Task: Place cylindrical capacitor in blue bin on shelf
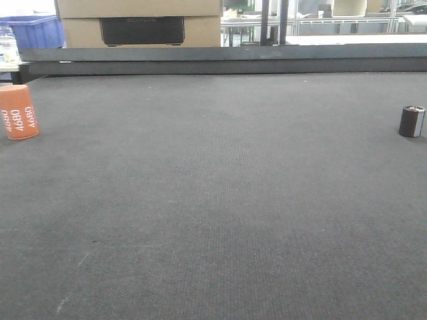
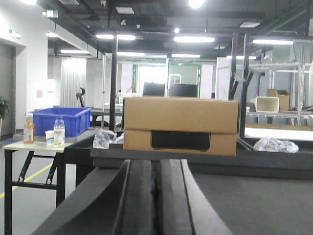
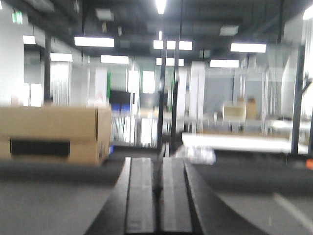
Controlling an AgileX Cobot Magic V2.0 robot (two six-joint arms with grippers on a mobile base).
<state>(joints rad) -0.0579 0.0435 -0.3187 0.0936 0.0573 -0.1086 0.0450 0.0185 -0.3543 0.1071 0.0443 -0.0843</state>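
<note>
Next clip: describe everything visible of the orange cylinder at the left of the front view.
The orange cylinder stands upright on the dark grey woven mat, at the frame's left edge, leaning slightly in the picture. Its matte orange skin, plastic-looking, carries white numerals printed sideways in columns; one reads 4680. The top edge is rounded. Only the mat touches it, and nothing else is near it.

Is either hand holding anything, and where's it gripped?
Nothing is held. The left hand and right hand look empty; the capacitor stands free on the mat.
</note>
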